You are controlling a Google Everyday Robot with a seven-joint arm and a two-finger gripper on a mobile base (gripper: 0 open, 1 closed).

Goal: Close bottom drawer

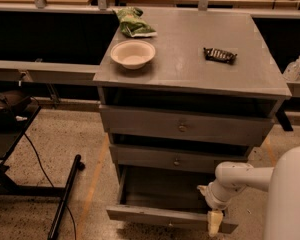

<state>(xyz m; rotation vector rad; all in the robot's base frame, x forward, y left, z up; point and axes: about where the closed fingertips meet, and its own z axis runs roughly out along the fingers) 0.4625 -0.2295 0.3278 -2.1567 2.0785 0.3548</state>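
The grey wooden cabinet (190, 69) has three drawers. The bottom drawer (165, 217) is pulled out, with its dark inside showing and its low grey front near the bottom edge of the view. The middle drawer (176, 160) and top drawer (182, 126) sit pushed in. My white arm (250, 176) reaches in from the right. My gripper (214, 221) hangs at the right end of the bottom drawer's front, its pale tip down past the front's bottom edge.
On the cabinet top lie a white bowl (133, 53), a green bag (132, 23) and a dark slotted rack (220, 54). A black stand with a cable (65, 196) sits on the floor at the left. A clear bottle (293, 68) stands at the right.
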